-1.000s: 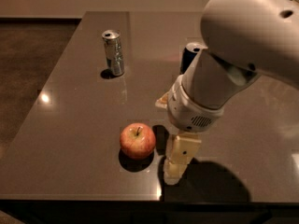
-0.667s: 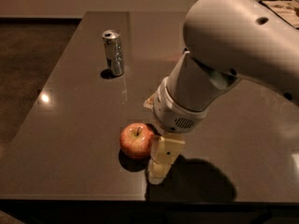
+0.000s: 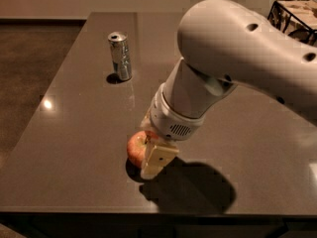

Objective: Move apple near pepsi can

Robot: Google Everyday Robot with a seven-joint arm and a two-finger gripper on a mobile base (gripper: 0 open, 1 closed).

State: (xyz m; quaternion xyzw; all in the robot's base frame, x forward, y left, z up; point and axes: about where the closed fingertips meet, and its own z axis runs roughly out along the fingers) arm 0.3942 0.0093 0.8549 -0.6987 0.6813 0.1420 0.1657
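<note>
The red-and-yellow apple (image 3: 134, 149) sits on the dark table (image 3: 74, 133) near its front edge, partly covered by my arm. My gripper (image 3: 144, 155) is down over the apple. One cream finger (image 3: 156, 160) stands against the apple's right front side and the other is mostly hidden behind it. The jaws look open around the apple. The pepsi can is hidden behind my large white arm (image 3: 237, 58).
A slim silver can (image 3: 120, 56) stands upright at the back left of the table. A dark wire basket (image 3: 295, 15) is at the far right corner. The table's front edge lies just below the apple, and the floor drops off to the left.
My arm has swung left and down, from beside the apple's right to over it, so the finger now touches the apple. The apple and the silver can have not moved.
</note>
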